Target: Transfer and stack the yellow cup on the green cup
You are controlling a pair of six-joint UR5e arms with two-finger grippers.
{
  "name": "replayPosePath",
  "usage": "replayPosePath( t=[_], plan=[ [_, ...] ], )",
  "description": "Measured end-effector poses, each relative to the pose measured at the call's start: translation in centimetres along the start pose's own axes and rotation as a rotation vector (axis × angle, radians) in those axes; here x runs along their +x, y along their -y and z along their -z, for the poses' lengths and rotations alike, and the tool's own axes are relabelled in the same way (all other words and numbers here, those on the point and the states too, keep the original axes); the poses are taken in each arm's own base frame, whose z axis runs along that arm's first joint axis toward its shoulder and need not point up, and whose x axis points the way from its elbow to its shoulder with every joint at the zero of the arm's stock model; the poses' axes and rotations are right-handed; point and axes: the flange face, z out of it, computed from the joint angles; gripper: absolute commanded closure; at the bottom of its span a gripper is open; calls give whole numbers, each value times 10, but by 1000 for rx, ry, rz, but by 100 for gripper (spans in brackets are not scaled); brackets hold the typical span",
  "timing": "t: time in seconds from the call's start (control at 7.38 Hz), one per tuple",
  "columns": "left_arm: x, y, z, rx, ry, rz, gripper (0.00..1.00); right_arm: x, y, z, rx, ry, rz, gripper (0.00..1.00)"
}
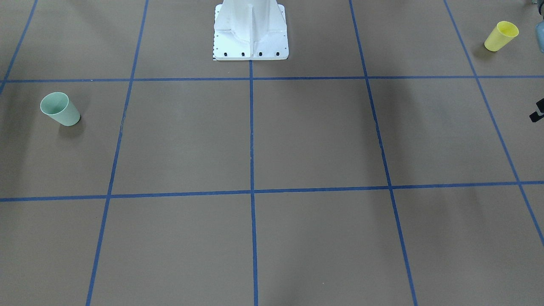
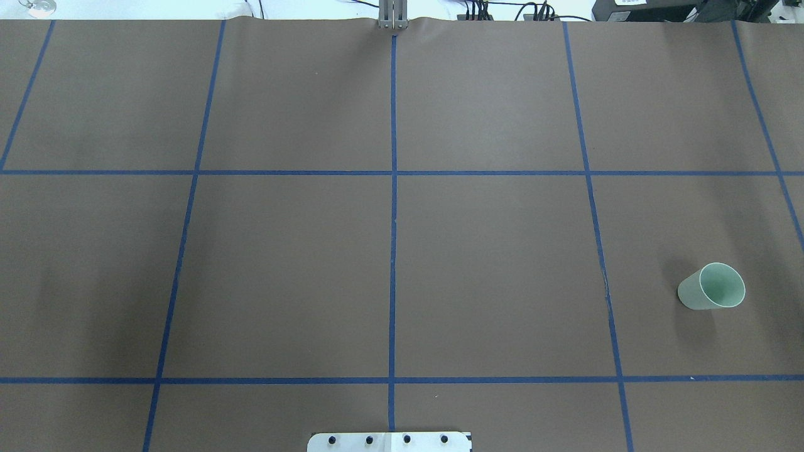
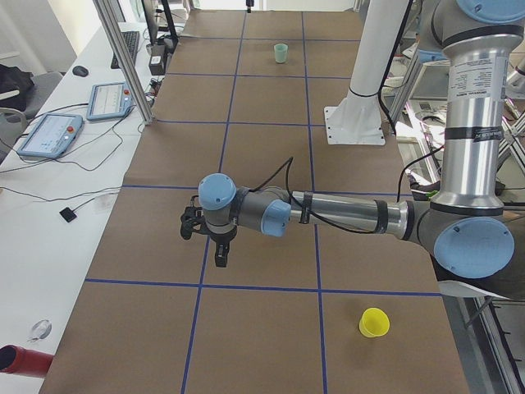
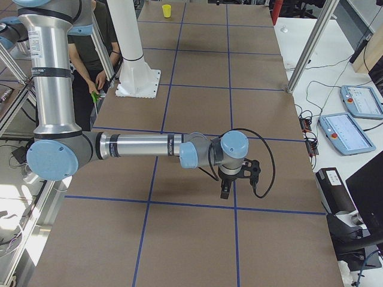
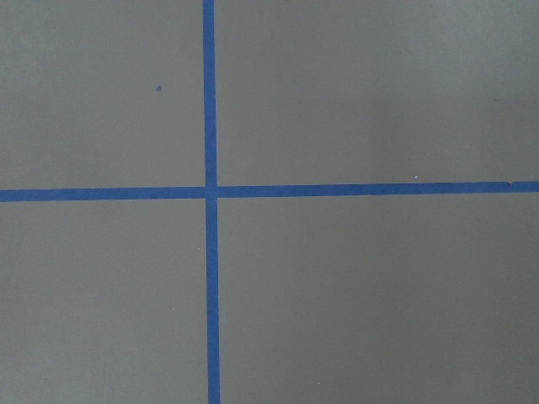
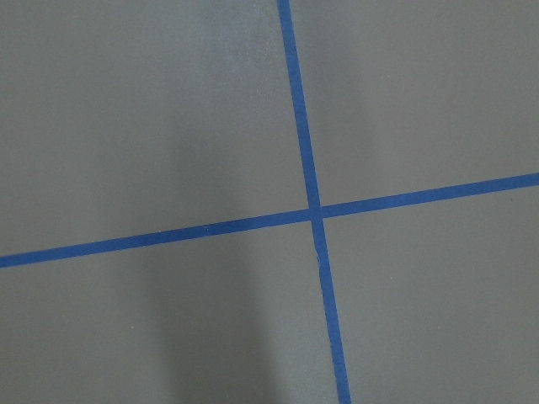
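Yellow cup (image 3: 373,322) well apart from left fingers (image 3: 220,257); green cup (image 2: 715,287) far from right fingers (image 4: 225,192); spread or pressed, cannot tell.

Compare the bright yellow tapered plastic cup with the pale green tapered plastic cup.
The bright yellow tapered plastic cup stands far to the robot's left; the pale green tapered plastic cup far to its right. The yellow one sits nearer the robot's edge than the green one. Both are upright, rim up, same shape.
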Motion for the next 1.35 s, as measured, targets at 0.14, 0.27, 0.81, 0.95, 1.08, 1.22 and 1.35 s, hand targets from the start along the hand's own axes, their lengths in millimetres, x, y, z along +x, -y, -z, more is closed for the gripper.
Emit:
replayPosePath(
  t=[0.14,0.27,0.81,0.95,1.08,1.22,1.35],
  plan=[
    [5,0,-4,-3,-2,-13,0,0,-1,0,3,3,5,0],
    [14,0,-10,-2,-5,-25,0,-1,-1,0,4,11,9,0],
    [15,-18,-35,-10,52,282,0,-10,-2,-5,9,46,49,0],
    [13,-22,-39,-12,65,379,0,-12,-3,-7,5,52,54,0],
    [13,-25,-41,-13,70,479,0,-15,-4,-11,-1,54,59,0],
    [20,-26,-46,-7,78,592,0,-19,-4,-15,-10,53,64,0],
    [40,-27,-57,17,107,705,0,-24,-5,-21,-21,51,73,0]
  ],
)
